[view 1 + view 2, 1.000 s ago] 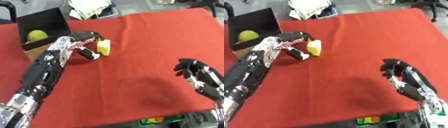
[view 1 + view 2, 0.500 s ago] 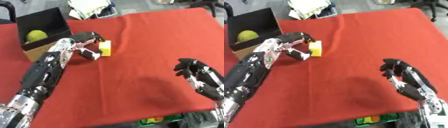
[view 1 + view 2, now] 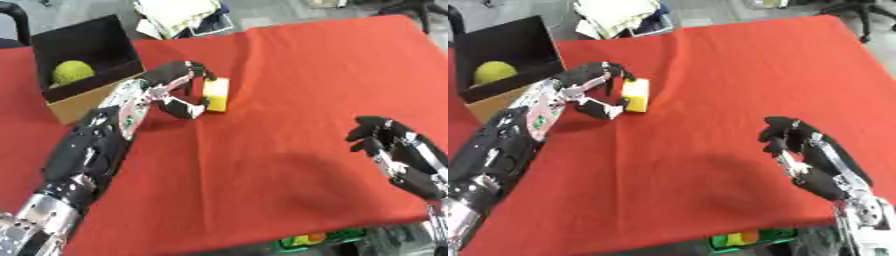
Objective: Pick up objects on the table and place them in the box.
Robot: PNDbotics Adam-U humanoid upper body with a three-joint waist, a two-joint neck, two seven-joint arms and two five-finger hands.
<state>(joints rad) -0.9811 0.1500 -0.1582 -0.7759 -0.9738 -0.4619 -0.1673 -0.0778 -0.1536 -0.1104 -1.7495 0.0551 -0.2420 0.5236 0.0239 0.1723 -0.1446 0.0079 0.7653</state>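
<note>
A small yellow block (image 3: 216,94) stands on the red tablecloth (image 3: 297,75), right of the box. My left hand (image 3: 174,85) reaches in from the lower left, with fingers curled over the block's top and the thumb against its lower end, pinching it. The open cardboard box (image 3: 83,65), black inside, sits at the upper left and holds a yellow-green ball (image 3: 72,71). My right hand (image 3: 398,155) hovers open over the cloth at the right, well away from the block.
A pile of papers and bags (image 3: 182,15) lies beyond the table's far edge. A green and yellow object (image 3: 317,239) shows below the near edge. A chair base (image 3: 859,10) stands at the upper right.
The left hand has closed in on the yellow block, fingers and thumb now pinching it. The right hand has hardly moved.
</note>
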